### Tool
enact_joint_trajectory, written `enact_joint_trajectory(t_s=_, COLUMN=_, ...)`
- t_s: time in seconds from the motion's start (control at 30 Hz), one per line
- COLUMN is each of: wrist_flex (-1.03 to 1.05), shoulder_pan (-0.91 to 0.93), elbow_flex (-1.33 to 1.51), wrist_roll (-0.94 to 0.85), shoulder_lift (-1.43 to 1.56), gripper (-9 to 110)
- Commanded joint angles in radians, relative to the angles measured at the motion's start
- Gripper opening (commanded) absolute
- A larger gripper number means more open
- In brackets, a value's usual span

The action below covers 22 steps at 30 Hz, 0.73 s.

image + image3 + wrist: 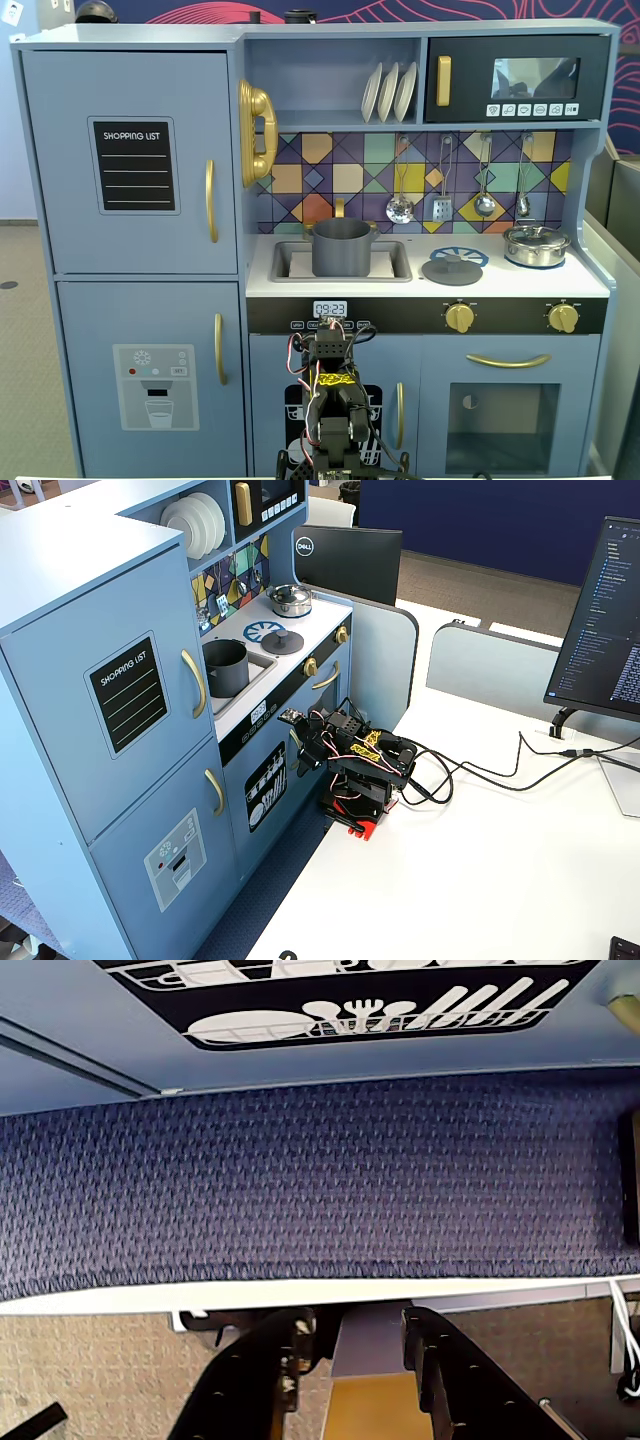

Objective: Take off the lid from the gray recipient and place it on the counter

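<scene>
The gray recipient [341, 248] stands uncovered in the sink cutout, also seen in the other fixed view [226, 667]. The lid [452, 270], a flat dark-gray disc with a small knob, lies on the counter [585, 283] just in front of the printed blue burner ring; it also shows in the other fixed view [286, 641]. My gripper [355, 1322] is folded low in front of the kitchen's lower doors [303, 752], at about the height of the control panel. Its jaws stand apart with nothing between them, pointing down at blue carpet.
A shiny silver pot [536, 245] with a glass lid sits at the counter's right end. Utensils hang on the tiled back wall. The arm's base [352, 810] stands at the white table's edge, with cables trailing toward a monitor [600, 610].
</scene>
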Motion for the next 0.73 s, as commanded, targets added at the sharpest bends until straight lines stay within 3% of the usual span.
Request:
enact_joint_trajectory(t_s=0.0, wrist_flex=0.173, shoulder_pan=0.026, elbow_flex=0.000, wrist_roll=0.020, shoulder_lift=-0.006, gripper=4)
enact_joint_trajectory(t_s=0.7, wrist_flex=0.173, shoulder_pan=0.026, elbow_flex=0.000, wrist_roll=0.020, shoulder_lift=-0.006, gripper=8)
